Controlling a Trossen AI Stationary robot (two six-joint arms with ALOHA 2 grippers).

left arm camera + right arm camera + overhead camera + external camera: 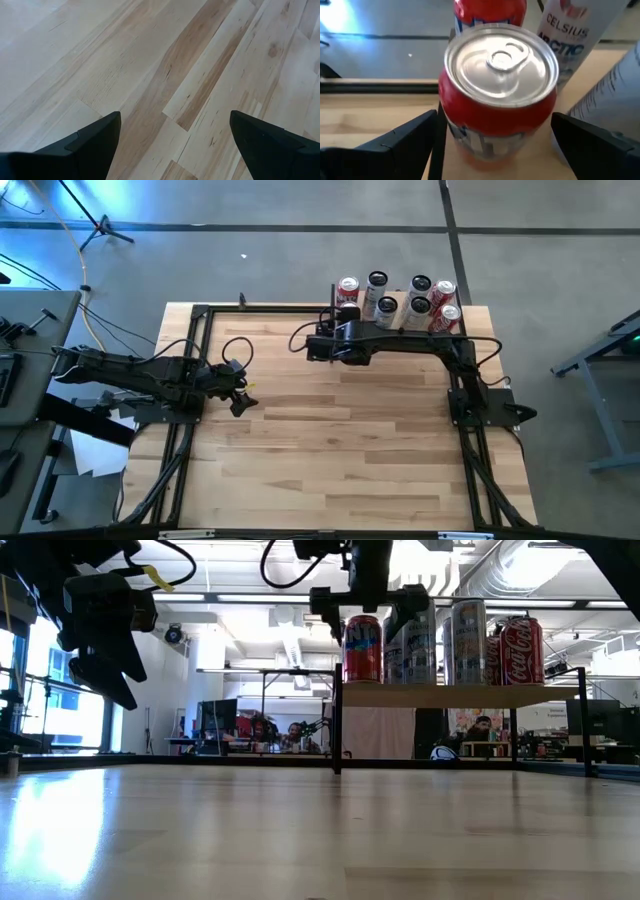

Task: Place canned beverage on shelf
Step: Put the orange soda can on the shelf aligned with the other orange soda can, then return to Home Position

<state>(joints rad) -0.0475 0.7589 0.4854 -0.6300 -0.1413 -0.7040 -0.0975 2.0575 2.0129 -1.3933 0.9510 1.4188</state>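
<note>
The red can stands upright at the left end of the shelf, between the spread fingers of the right gripper, which do not clamp it. Its base is blurred in the wrist view. The left gripper hangs open over bare table, well apart.
</note>
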